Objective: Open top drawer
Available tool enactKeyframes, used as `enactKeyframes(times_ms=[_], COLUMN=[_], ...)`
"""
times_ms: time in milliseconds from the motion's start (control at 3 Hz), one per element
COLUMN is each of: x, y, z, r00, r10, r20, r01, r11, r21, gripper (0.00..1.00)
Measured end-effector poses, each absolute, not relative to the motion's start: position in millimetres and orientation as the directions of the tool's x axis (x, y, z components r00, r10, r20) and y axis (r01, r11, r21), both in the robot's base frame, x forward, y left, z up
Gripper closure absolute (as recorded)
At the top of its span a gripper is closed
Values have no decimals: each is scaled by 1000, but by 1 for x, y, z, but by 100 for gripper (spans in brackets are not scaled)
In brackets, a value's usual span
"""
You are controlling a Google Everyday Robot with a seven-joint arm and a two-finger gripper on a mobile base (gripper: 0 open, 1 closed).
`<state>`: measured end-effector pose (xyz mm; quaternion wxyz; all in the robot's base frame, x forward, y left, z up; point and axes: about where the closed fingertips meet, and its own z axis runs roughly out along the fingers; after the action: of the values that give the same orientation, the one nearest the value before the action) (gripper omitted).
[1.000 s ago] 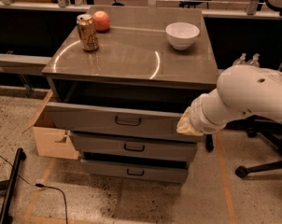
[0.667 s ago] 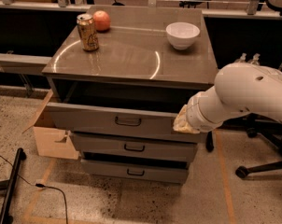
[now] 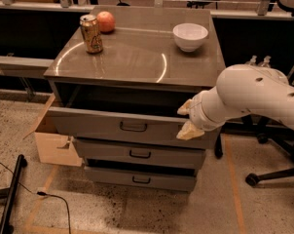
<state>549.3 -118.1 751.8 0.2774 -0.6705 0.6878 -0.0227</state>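
Top drawer (image 3: 113,125), under the counter (image 3: 132,57), stands partly out. My gripper (image 3: 188,119) sits at its front's right end, fingers spread, clamping nothing. Next, I judge: a straight outward pull.

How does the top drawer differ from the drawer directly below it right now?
The top drawer is pulled out, showing a dark opening behind its front; the drawer below sits further back. The top drawer's front is taller and wider than the drawer below's. The gripper is at the top drawer's right end; nothing touches the drawer below. Both are grey with a small black centre handle.
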Motion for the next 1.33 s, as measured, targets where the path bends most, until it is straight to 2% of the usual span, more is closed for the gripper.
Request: enactKeyframes(times_ms=[333,1000,1333], x=[559,580,587], y=[-115,-114,-114], z=[745,726,711], r00=[61,62,58], r10=[-933,-934,-937], r20=[-355,-352,-344], r01=[-910,-913,-921], r11=[95,90,83], r21=[-405,-398,-381], gripper=[40,0,0])
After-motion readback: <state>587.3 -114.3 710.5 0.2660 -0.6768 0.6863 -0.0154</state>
